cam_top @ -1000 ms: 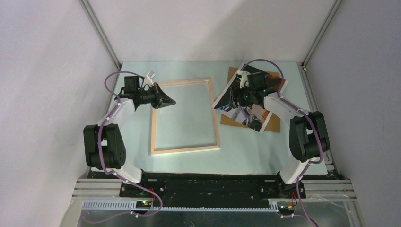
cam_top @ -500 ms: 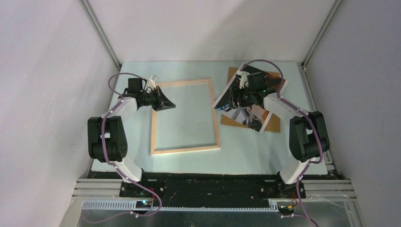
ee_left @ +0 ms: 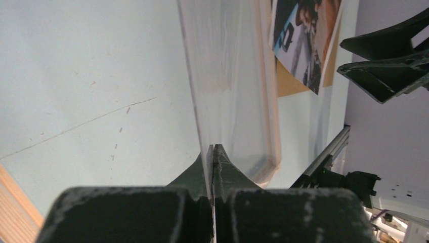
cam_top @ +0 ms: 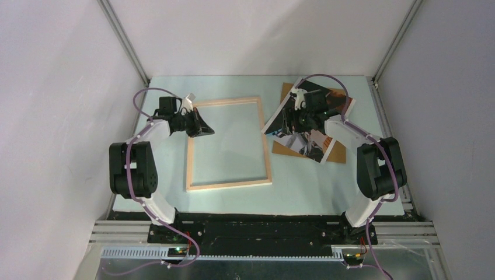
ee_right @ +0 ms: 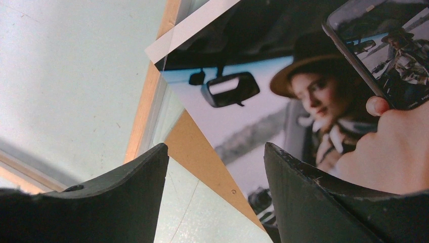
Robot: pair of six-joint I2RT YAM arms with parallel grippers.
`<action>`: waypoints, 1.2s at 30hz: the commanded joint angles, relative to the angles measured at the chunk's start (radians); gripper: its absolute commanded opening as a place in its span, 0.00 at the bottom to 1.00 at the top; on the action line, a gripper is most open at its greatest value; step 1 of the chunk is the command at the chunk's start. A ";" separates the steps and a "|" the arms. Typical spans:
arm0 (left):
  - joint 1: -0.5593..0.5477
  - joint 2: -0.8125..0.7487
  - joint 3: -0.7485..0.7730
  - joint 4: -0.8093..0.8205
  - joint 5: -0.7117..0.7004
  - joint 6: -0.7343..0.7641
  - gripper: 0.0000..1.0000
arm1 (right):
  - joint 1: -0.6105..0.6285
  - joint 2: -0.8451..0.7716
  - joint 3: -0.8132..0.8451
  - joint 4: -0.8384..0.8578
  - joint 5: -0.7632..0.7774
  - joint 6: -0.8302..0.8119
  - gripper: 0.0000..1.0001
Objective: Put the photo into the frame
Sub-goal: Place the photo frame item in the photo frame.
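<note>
On backing board [ee_right: 196, 148]: photo [ee_right: 263, 121] | right gripper [ee_right: 215, 152] spread above | left gripper [ee_left: 212, 150] pinches clear pane [ee_left: 227, 76]

A pale green table [cam_top: 315, 188] stood between plain white walls [cam_top: 251, 35]. Metal posts [cam_top: 124, 42] rose at its far corners; a metal rail [cam_top: 117, 233] ran along its near edge.

end effector [ee_left: 212, 152] tight on the edge of a clear sheet [ee_left: 227, 76], photo [ee_left: 303, 35] beyond
</note>
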 commanded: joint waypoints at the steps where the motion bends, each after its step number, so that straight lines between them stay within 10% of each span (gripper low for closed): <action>1: 0.004 0.021 0.035 0.008 -0.074 0.083 0.00 | 0.007 -0.012 0.002 0.037 -0.007 -0.019 0.73; 20: 0.003 0.034 0.039 -0.029 -0.117 0.178 0.00 | 0.032 0.015 0.002 0.041 0.015 -0.064 0.73; 36: 0.004 0.019 0.041 -0.029 -0.095 0.166 0.00 | 0.219 0.191 0.099 0.023 0.330 -0.275 0.71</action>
